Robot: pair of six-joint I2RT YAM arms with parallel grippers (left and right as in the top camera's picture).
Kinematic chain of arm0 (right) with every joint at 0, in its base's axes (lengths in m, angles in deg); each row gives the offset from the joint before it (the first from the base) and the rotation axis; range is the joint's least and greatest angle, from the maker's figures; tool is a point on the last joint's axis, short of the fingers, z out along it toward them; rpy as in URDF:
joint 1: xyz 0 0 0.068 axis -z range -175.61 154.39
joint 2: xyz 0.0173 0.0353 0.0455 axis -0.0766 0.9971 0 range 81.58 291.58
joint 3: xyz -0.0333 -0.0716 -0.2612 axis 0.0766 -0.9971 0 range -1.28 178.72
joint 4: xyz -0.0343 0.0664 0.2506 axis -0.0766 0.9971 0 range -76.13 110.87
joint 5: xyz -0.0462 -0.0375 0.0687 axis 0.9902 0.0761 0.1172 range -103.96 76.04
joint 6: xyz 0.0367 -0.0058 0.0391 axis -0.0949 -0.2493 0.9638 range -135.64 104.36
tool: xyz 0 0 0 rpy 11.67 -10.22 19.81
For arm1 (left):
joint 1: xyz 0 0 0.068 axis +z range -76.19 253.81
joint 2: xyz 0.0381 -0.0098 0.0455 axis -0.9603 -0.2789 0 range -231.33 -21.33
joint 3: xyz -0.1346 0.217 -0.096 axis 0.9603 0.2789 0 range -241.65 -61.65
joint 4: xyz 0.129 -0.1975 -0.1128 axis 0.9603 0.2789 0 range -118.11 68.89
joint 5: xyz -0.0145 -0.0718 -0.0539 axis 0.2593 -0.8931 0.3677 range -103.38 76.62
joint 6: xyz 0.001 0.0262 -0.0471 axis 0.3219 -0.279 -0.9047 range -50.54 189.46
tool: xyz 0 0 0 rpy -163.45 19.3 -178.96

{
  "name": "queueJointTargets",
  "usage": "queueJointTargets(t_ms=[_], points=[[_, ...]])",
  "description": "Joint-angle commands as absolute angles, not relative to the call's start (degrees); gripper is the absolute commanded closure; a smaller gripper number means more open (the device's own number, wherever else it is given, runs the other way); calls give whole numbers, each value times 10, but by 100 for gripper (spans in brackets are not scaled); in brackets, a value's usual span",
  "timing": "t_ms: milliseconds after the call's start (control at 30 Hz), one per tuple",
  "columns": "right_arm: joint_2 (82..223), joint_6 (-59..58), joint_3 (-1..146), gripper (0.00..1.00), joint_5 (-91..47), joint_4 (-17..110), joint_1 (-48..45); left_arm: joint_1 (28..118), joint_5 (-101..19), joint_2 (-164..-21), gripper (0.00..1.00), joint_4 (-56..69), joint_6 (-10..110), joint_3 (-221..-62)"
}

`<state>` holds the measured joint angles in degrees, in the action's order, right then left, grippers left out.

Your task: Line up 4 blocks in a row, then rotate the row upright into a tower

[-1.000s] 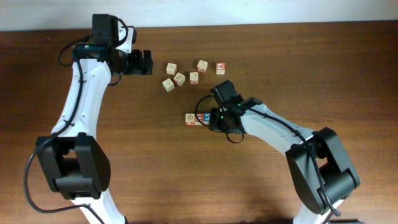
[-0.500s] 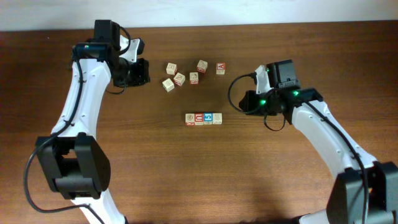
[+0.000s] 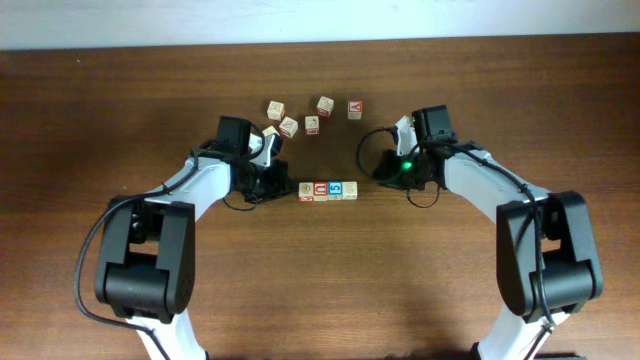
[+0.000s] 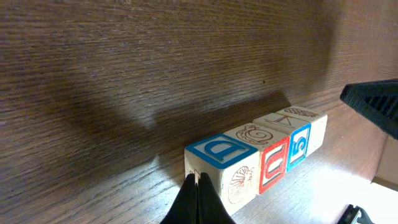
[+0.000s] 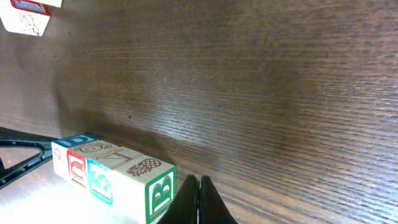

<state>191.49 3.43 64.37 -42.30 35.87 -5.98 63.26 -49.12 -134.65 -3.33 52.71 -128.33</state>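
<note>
The 4 blocks (image 3: 327, 190) lie in one tight row in the middle of the table. In the left wrist view the nearest block (image 4: 221, 162) has a blue D on top, and behind it stand a red U block (image 4: 274, 163) and a blue 5 block (image 4: 300, 144). My left gripper (image 4: 198, 184) is shut and empty, its tips right at the row's left end face. My right gripper (image 5: 196, 185) is shut and empty too, just beside the green B block (image 5: 152, 186) at the right end. From above, the left gripper (image 3: 284, 184) and right gripper (image 3: 370, 176) flank the row.
Several loose pale cubes (image 3: 289, 126) lie behind the row, among them a cube with a red A (image 3: 355, 109). Both arms reach in low over the table from either side.
The left arm swung from the back left down to the row's left end, and its gripper shut. The right arm pulled away to the right, then came back to the right end.
</note>
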Motion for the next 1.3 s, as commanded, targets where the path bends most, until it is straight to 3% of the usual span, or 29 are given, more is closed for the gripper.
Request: queueJointTargets(t_ms=[0, 633, 1267], points=[[1920, 33, 638, 96, -416, 358, -65, 630, -481, -1349, 100, -37, 521, -1277], [1920, 63, 613, 96, -435, 356, -88, 618, -531, -1349, 100, -38, 493, -1277], [1923, 62, 613, 96, -435, 354, -95, 593, -494, -1349, 100, -45, 493, -1277]])
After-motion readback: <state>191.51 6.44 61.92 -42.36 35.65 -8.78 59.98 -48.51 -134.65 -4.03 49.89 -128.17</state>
